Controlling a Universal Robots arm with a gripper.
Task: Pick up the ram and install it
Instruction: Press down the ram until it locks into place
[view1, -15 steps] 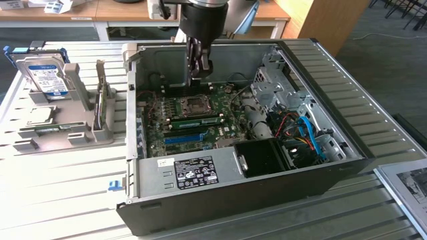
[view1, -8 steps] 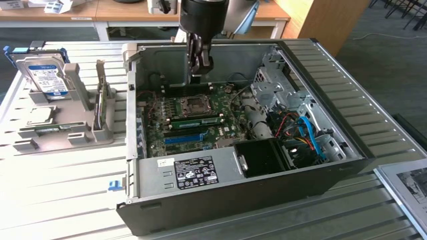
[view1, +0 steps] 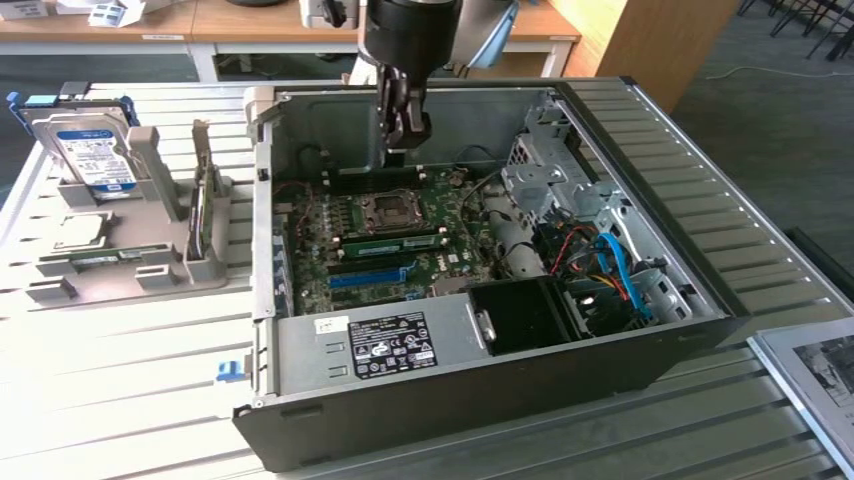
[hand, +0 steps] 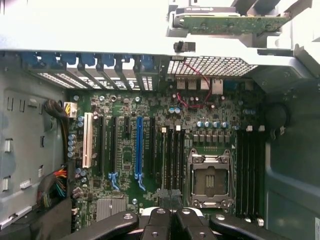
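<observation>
Slatted table (view1: 120, 400) bore the open computer case (view1: 441, 400) and, at its nine o'clock, a grey stand (view1: 134, 270) holding the ram (view1: 200, 215) edge-on, its green face plain from the exterior view, while the gripper (view1: 404, 150) hung over the motherboard (hand: 125, 105), fingers pinched together, empty.

Green motherboard (hand: 165, 150), long blue slot (hand: 138, 145), blue-labelled silver hard drive (view1: 94, 150), black pincer (view1: 402, 125)

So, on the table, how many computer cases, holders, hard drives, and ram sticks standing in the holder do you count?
Open black computer case: 1
Grey plastic holder: 1
Silver hard drive with blue label: 1
Thin green ram stick in the holder: 1
Total: 4
</observation>
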